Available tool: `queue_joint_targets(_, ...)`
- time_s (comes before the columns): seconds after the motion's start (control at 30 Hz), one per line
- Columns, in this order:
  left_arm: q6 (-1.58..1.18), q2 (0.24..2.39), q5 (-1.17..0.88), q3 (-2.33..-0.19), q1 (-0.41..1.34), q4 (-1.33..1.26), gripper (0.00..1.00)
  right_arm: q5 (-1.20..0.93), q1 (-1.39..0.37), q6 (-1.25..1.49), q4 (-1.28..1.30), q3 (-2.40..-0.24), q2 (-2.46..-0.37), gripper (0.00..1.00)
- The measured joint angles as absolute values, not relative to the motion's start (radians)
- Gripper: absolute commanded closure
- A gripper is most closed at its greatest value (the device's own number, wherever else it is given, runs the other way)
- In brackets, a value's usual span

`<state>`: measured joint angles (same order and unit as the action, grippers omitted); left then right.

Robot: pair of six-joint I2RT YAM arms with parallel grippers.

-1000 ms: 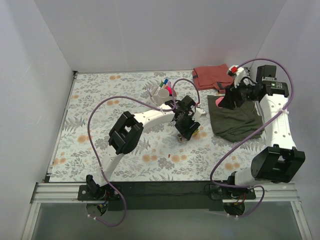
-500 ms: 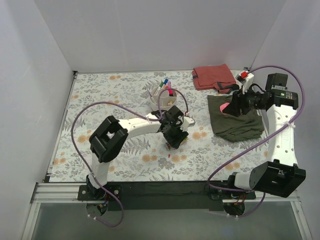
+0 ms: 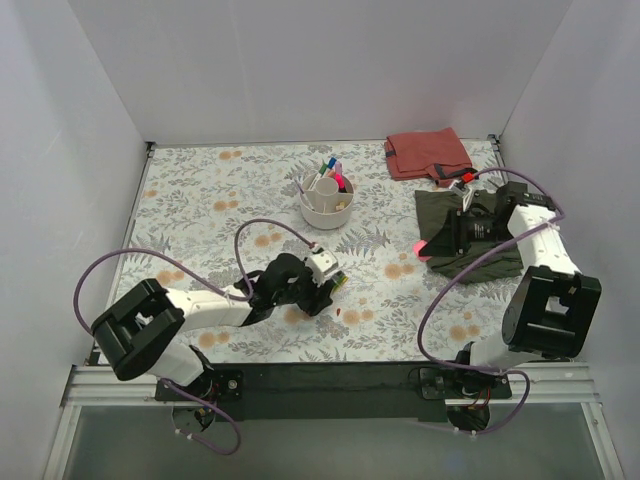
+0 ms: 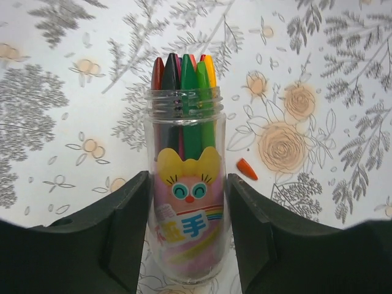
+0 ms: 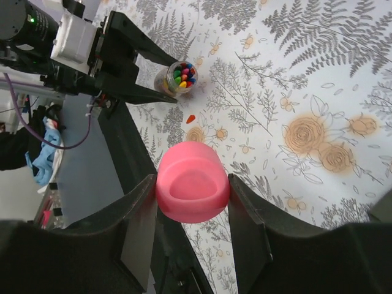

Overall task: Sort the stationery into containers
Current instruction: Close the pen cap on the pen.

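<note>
Clamps left gripper [image 4: 187,184] fingers on clear crayon jar [image 4: 185,116], crayon tips showing at its open mouth, over front-middle of floral worktop [image 4: 73,73]. Pinches pink cap [image 5: 192,190] between right gripper [image 5: 191,179] fingers, beside olive cloth [image 3: 475,245]. Leaves orange bit [image 4: 247,169] on worktop near jar. Keeps white bowl [image 3: 326,210] with pens [image 3: 325,172] well apart from both.

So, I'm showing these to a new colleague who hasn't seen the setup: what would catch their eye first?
Probably the lidless clear crayon jar, packed with coloured crayons, clamped in the left tool near the front edge of the table. Next, the bright pink cap gripped by the right tool, over by the olive-green cloth. Farther back stands the white bowl with pens in it.
</note>
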<state>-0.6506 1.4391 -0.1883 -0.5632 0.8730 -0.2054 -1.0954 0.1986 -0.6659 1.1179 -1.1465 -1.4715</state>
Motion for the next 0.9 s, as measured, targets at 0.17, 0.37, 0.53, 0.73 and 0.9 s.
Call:
queue_joint_targets(0.17, -0.698, 1.416, -0.118, -0.389, 0.861, -0.593, 1.0, -1.133, 0.101, -0.688, 1.097, -1.164, -1.56, 0.99)
queue_joint_targets(0.37, -0.747, 1.471, -0.104, -0.293, 0.859, -0.936, 1.0, -1.123, -0.071, -0.756, 1.09, -1.291, -1.678, 0.99)
queue_joint_targets(0.53, -0.756, 1.501, -0.134, -0.244, 0.859, -1.093, 1.0, -1.071, -0.189, -0.838, 1.077, -1.42, -1.81, 0.99)
queue_joint_targets(0.73, -0.758, 1.537, -0.19, -0.218, 0.859, -1.171, 1.0, -0.976, -0.267, -0.914, 1.068, -1.509, -1.871, 0.99)
queue_joint_targets(0.9, -0.769, 1.591, -0.226, -0.213, 0.859, -1.213, 1.0, -0.922, -0.329, -0.97, 1.055, -1.53, -1.871, 0.99)
